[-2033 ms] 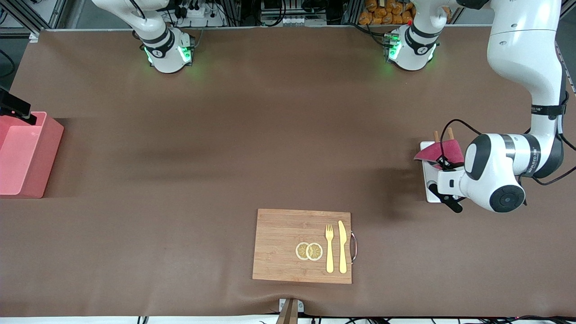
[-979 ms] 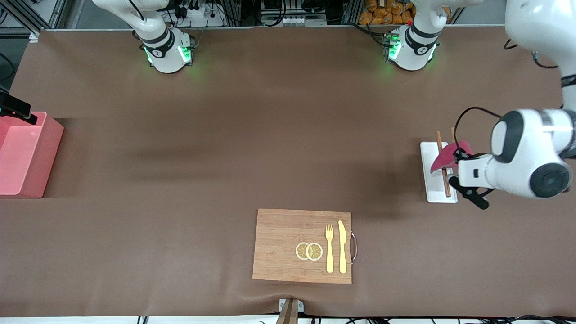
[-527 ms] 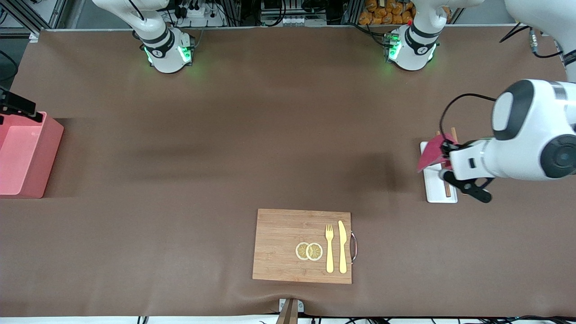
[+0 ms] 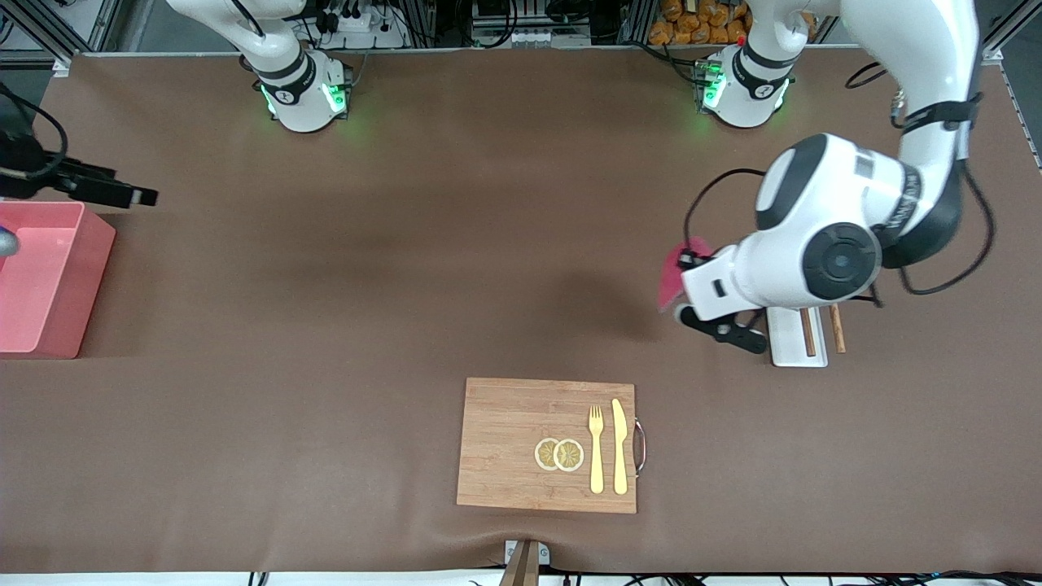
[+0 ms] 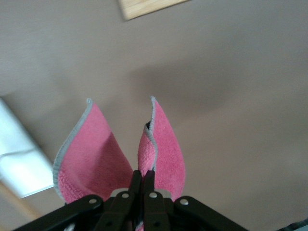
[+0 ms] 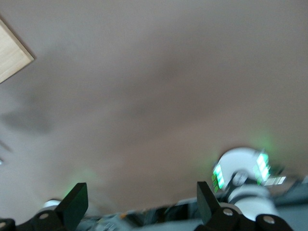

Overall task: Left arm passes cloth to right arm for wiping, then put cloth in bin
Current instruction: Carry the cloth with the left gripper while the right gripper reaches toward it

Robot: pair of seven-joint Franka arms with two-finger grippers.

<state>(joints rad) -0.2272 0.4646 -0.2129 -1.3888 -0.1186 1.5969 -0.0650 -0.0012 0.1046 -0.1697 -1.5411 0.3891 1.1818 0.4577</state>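
Between the left hand's (image 5: 143,192) fingers hangs the cloth (image 5: 163,149).

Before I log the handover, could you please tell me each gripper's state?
Left gripper: shut on the small magenta fabric cloth.
Right gripper: open, holding nothing.

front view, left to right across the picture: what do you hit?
bin → right gripper → wooden board → lemon slices → fork → knife → cloth in the shut left gripper → white tray
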